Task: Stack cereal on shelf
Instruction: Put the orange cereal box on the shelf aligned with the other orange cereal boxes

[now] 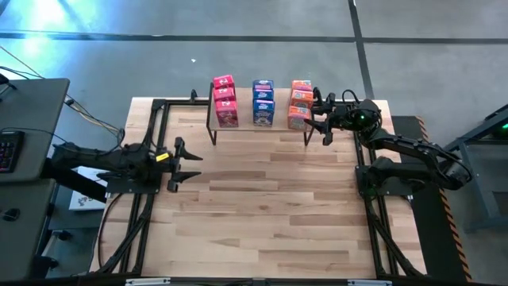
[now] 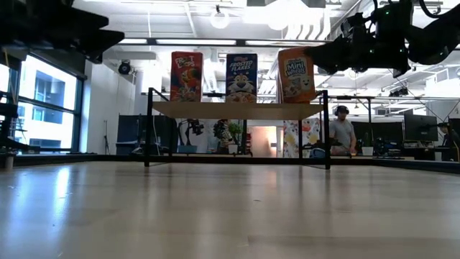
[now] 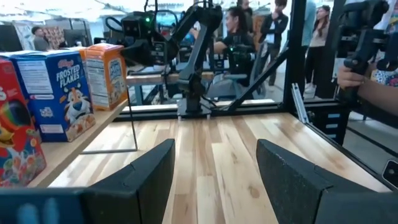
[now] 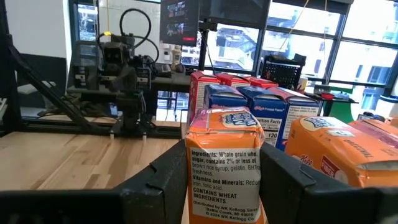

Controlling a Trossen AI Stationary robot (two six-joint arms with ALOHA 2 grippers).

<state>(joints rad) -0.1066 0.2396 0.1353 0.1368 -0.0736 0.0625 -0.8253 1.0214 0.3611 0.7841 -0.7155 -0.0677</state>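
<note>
— Nine cereal boxes (image 1: 260, 102) stand on the shelf (image 2: 237, 109): a red row, a blue row and an orange row, side by side. Where is the right gripper (image 1: 319, 116)?

— It is at the orange row, at the right end of the shelf. Its fingers (image 4: 298, 180) are partly open, one on each side of the nearest orange box (image 4: 225, 165), and they seem not to press it.

— And the left gripper (image 1: 184, 163)?

— It waits over the left side of the table (image 1: 262, 214), also partly open and holding nothing.

— How will such a box handle?

— Probably it is light, thin cardboard and easy to dent or tip. It is better to take it by the two flat sides, gently.
</note>
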